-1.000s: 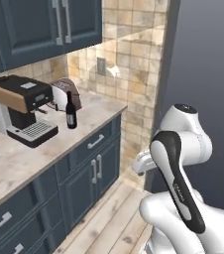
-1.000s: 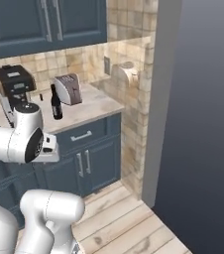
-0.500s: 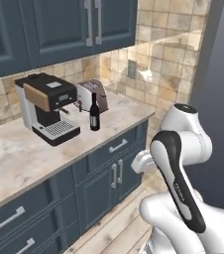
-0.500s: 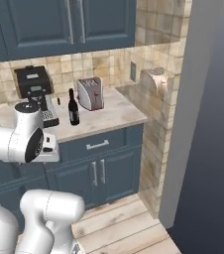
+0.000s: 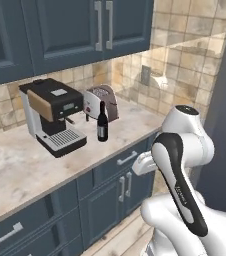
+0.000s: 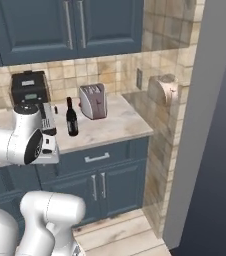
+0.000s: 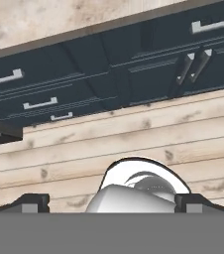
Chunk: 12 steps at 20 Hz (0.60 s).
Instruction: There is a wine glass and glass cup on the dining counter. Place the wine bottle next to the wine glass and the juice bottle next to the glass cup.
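The wine bottle (image 5: 102, 122) (image 6: 72, 118), slim and dark with a long neck and a pale label, stands upright on the kitchen worktop (image 5: 15, 165) between a coffee machine and a toaster. My gripper (image 7: 116, 203) hangs in front of the cabinets and looks down at the wooden floor. Its two dark fingertips (image 7: 33, 202) sit far apart, so it is open and holds nothing. It is well short of the bottle and higher than the worktop. The wine glass, the glass cup, the juice bottle and the dining counter are out of view.
A black coffee machine (image 5: 52, 115) (image 6: 30, 92) and a silver toaster (image 5: 101, 102) (image 6: 93, 100) flank the bottle. Blue drawers and doors (image 7: 109, 54) run under the worktop, with blue wall cabinets (image 5: 70, 30) above. A tiled side wall (image 6: 160, 125) closes the worktop's right end.
The whole picture has shifted, so the base has moved: the worktop with bottle, coffee machine and toaster now sits nearer and more central. The arm keeps its folded pose.
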Tool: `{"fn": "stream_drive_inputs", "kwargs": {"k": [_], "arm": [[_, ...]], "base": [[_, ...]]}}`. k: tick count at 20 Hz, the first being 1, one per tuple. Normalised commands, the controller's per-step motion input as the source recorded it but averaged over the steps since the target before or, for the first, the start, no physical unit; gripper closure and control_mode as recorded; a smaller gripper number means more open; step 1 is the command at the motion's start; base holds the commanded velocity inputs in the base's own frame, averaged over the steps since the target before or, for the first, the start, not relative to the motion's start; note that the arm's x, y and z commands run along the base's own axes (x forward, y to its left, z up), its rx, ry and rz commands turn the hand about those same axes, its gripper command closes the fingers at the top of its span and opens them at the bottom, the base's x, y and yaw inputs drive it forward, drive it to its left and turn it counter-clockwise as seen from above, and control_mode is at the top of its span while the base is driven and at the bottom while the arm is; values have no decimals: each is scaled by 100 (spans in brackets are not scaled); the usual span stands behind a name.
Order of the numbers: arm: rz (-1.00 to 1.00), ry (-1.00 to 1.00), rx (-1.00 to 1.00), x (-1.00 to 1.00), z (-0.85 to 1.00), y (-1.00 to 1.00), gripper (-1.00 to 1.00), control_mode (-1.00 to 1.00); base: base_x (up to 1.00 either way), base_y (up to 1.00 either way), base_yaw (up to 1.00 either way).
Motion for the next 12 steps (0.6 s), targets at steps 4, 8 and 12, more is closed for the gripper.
{"fn": "stream_drive_inputs", "kwargs": {"k": [4,8,12], "arm": [[0,0,0,0,0,0,-100,100],[0,0,0,0,0,0,-100,100],[0,0,0,0,0,0,-100,100]], "base": [[58,-19,16],[51,-20,22],[52,-18,26]]}}
